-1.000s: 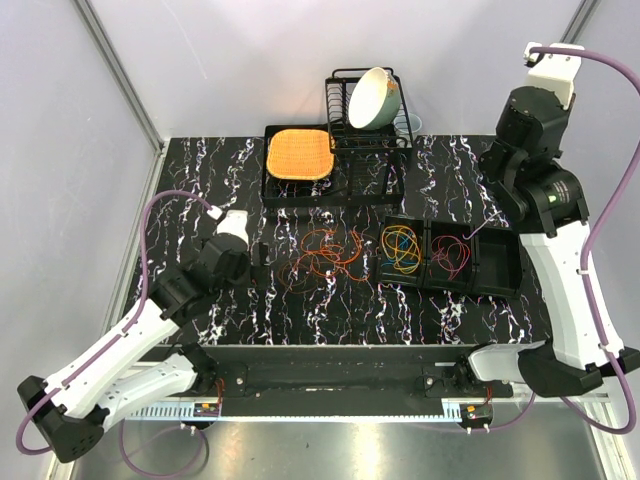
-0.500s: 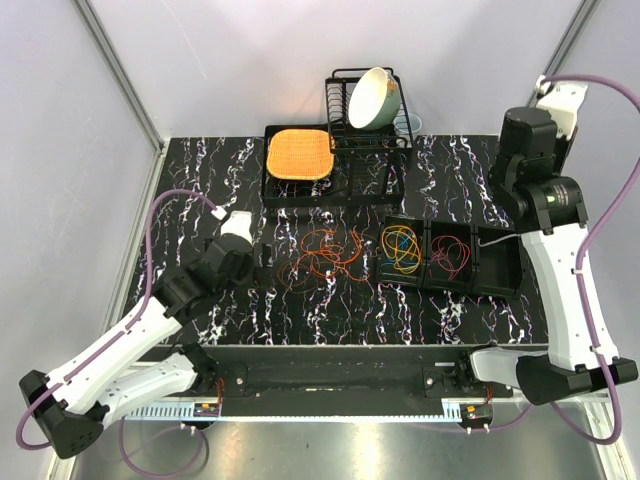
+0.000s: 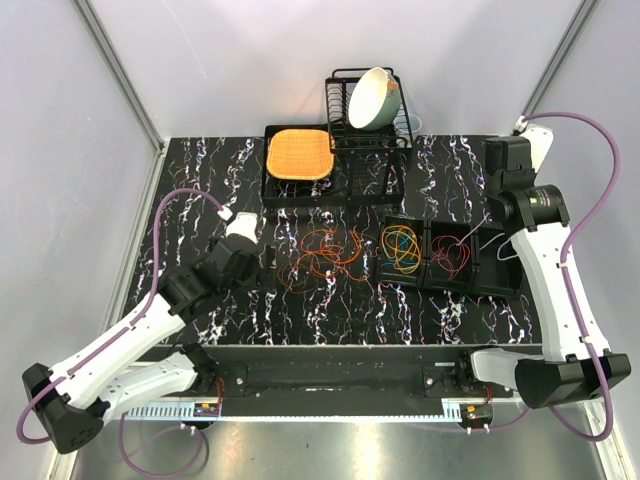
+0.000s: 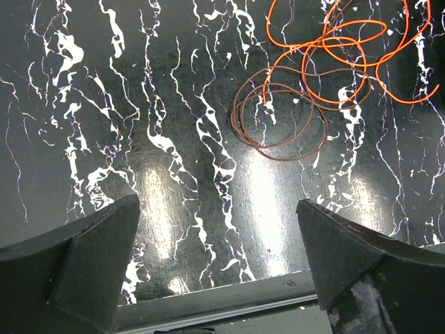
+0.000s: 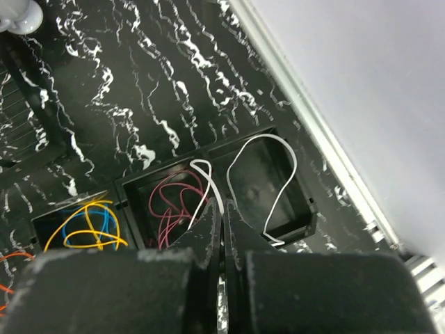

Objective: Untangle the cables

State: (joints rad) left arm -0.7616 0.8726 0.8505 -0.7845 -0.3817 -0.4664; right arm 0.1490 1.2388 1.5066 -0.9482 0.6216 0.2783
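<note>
The cables (image 3: 325,255) lie as a loose tangle of orange, red and brown loops on the black marbled table. In the left wrist view a brown loop (image 4: 278,118) and orange loops (image 4: 348,49) lie ahead of my left gripper (image 4: 219,257). It is open and holds nothing. In the top view the left gripper (image 3: 265,260) sits just left of the tangle. My right gripper (image 5: 222,209) is shut on a thin white cable (image 5: 281,174), which hangs in a loop over the rightmost bin (image 5: 306,223). From above, the right gripper (image 3: 492,222) hovers over the bins.
Three black bins stand in a row right of the tangle. One holds yellow and blue cables (image 3: 400,248), the middle one dark red cables (image 3: 450,255). A dish rack (image 3: 370,140) with a bowl (image 3: 370,97) and an orange pad (image 3: 298,153) stands at the back.
The right arm has come down and toward the bins with the white cable in its grip. The left gripper has slid a little right, closer to the tangle.
</note>
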